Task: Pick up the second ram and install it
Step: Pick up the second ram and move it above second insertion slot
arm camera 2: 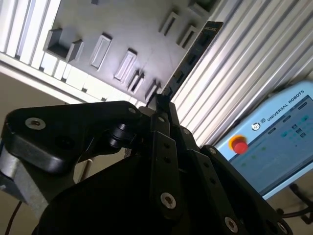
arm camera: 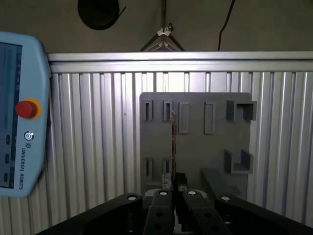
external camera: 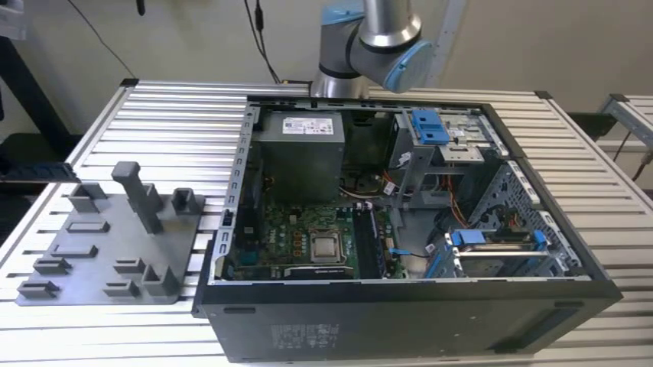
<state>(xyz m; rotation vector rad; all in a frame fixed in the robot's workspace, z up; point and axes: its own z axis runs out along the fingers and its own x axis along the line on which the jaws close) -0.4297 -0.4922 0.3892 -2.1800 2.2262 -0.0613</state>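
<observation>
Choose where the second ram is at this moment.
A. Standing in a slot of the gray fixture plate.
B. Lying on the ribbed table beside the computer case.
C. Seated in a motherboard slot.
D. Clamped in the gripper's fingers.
D: in the second wrist view the second ram juts straight out from the closed tips of the gripper, with the gray fixture plate behind it.

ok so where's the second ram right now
In the second wrist view the second ram is clamped in the gripper, its free end sticking out over the edge of the grey holder plate and the ribbed table.
</observation>
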